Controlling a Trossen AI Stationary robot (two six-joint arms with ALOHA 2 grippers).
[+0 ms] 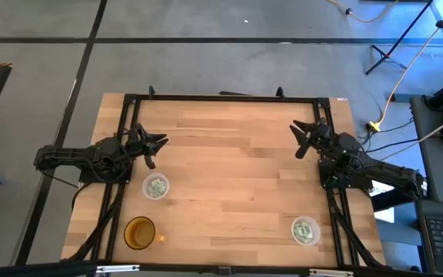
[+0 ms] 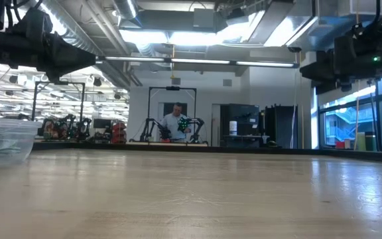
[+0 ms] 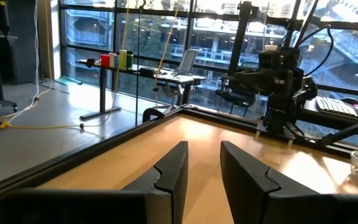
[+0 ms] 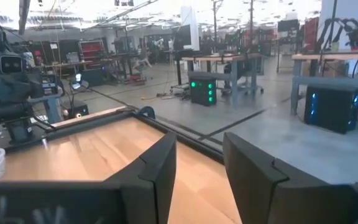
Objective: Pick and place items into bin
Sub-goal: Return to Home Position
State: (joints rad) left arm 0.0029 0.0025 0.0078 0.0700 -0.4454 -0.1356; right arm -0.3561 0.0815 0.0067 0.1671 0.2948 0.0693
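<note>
Pale green and white packets lie in two clear round cups, one point(image 1: 156, 187) at the table's left, the other point(image 1: 305, 230) at the near right. An amber round cup point(image 1: 139, 232) stands at the near left; whether it is the bin I cannot tell. My left gripper point(image 1: 157, 146) hovers open by the left edge, just beyond the left cup, its fingers point(image 3: 173, 177) level. My right gripper point(image 1: 301, 140) hovers open by the right edge, its fingers point(image 4: 157, 174) also level. Nothing is between either pair of fingers.
A black frame point(image 1: 221, 97) runs along the table's far edge and both sides. The wooden middle of the table point(image 1: 229, 169) lies between the two arms. In the low view the left clear cup point(image 2: 2, 139) stands at the picture's left; a person shows far off in the room.
</note>
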